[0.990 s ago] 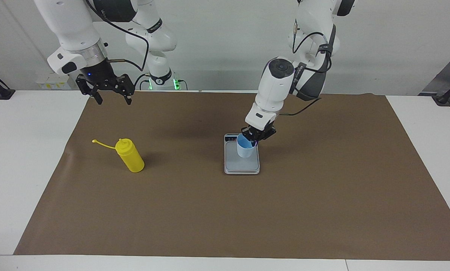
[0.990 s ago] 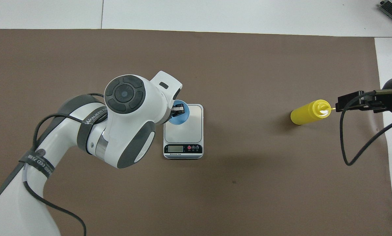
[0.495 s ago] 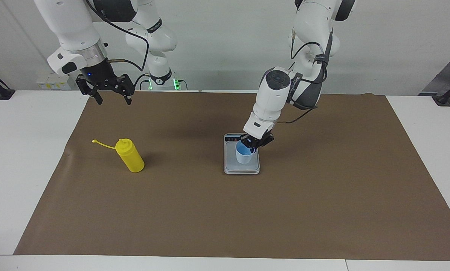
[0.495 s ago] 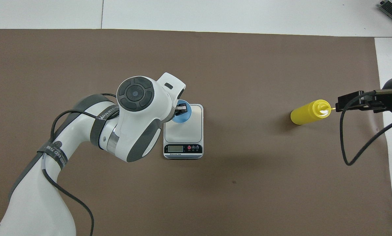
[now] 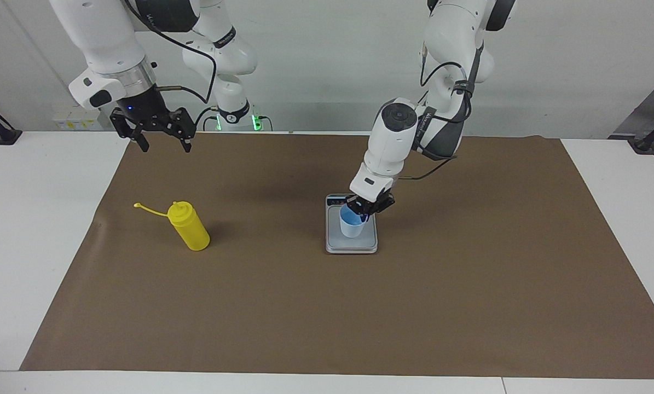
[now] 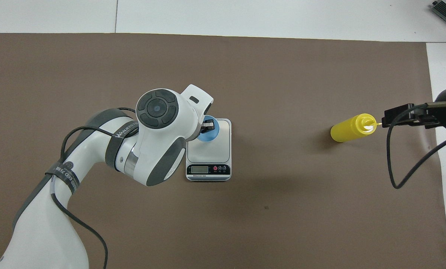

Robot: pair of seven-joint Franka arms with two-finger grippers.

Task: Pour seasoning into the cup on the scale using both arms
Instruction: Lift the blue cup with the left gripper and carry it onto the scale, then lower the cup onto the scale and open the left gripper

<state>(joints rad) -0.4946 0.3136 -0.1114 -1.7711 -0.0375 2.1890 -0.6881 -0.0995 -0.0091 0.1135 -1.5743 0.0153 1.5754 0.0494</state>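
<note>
The light-blue cup [image 5: 353, 226] is upright on the grey plate of the scale [image 5: 351, 244], toward the edge farther from the robots. My left gripper [image 5: 365, 210] comes down from above and is shut on the cup's rim [image 6: 209, 134]. The scale's display [image 6: 199, 169] faces the robots. The yellow seasoning bottle [image 5: 190, 226] stands on the brown mat toward the right arm's end, its cap strap sticking out sideways. My right gripper [image 5: 164, 145] hangs open in the air high above the bottle [image 6: 349, 128].
A brown mat [image 5: 469, 284] covers most of the white table [image 5: 25, 230]. The left arm's white elbow [image 6: 155, 142] hides the mat beside the scale in the overhead view. A black cable [image 6: 394, 175] dangles from the right arm.
The left gripper has brought the cup down and a little toward the right arm's side onto the scale's plate. The right arm and the bottle have not moved.
</note>
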